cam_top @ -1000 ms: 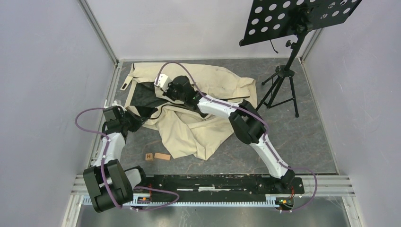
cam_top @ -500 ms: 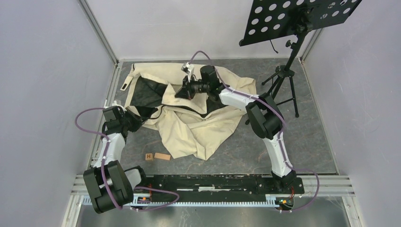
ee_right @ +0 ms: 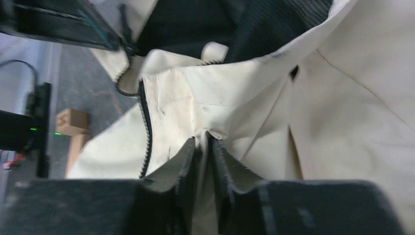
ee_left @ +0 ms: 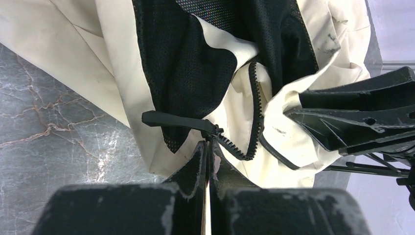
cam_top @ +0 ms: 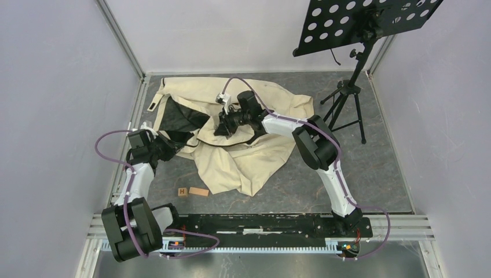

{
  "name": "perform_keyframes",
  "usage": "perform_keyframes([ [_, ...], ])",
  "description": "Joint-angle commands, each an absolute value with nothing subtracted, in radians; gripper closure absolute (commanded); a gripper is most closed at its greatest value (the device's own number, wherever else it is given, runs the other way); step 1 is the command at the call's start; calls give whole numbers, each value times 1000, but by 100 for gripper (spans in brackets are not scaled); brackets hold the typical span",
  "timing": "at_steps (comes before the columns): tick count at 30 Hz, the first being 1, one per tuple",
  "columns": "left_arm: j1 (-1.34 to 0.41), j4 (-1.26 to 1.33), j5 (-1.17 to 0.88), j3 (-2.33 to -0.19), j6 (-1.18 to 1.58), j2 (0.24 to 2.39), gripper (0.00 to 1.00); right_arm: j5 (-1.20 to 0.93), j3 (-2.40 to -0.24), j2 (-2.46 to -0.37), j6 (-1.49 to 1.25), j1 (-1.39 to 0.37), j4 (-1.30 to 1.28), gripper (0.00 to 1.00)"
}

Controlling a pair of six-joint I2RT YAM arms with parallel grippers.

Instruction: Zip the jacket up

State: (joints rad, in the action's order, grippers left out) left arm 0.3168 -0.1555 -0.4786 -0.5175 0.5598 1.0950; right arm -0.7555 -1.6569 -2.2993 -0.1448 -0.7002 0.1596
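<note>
One jacket (cam_top: 249,165) (left gripper (ee_left: 207,147), right gripper (ee_right: 205,141))

The jacket (ee_right: 342,122) is blurred and cut off in the right wrist view.

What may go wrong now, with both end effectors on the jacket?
1. The right end effector pinches only a fold of plain cream cloth on the jacket, not the zipper edge; pulling may just bunch it.
2. By the left end effector, the zipper teeth curl sharply beside loose black lining, so the slider could jam or catch it.
</note>
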Motion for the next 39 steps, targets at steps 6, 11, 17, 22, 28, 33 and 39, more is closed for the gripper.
perform_keyframes([
  [6,305,-139,-509,-535,517,1107,98,-491,-1680,-2134,218,-739,-30,47],
  [11,303,-139,-514,-537,515,1106,98,-429,-1610,-2036,429,-779,19,30],
  [17,302,-136,-520,-537,514,1101,98,-536,-1588,-2044,543,-784,127,27],
  [22,302,-126,-530,-533,521,1102,98,-648,-1510,-2062,562,-797,331,31],
  [28,301,-122,-539,-530,522,1100,98,-742,-1578,-2154,672,-797,359,32],
  [33,299,-107,-547,-524,532,1104,98,-708,-1755,-2268,757,-803,176,31],
  [39,297,-103,-555,-527,534,1113,98,-703,-1779,-2316,768,-803,174,27],
])
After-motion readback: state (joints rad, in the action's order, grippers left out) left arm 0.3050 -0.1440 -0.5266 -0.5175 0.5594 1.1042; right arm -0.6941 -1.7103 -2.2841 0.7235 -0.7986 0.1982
